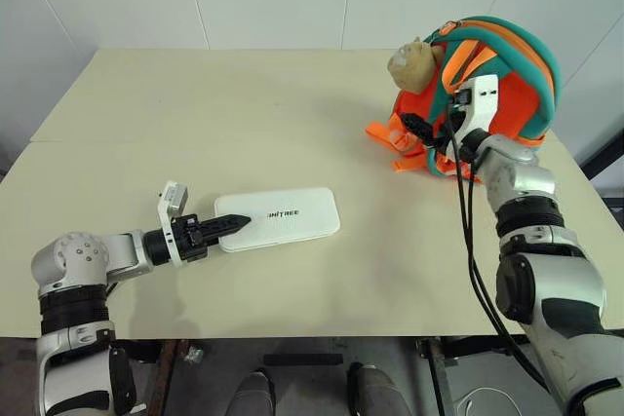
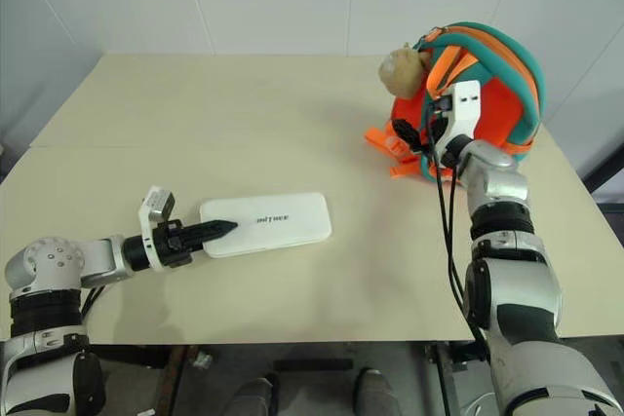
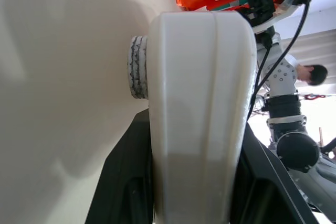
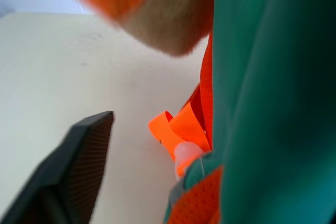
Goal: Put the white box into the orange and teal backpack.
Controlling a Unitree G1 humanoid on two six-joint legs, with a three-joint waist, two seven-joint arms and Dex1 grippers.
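Note:
The white box is held flat a little above the beige table, near its front edge and left of centre. My left gripper is shut on the box's left end; in the left wrist view the box sits between the two black fingers. The orange and teal backpack stands at the back right with a tan plush toy on it. My right gripper is open against the backpack's near left side. One finger shows beside the teal trim.
Orange webbing straps trail from the backpack onto the table. A black cable hangs along my right arm. A person shows past the table's right side. White walls stand close behind the table.

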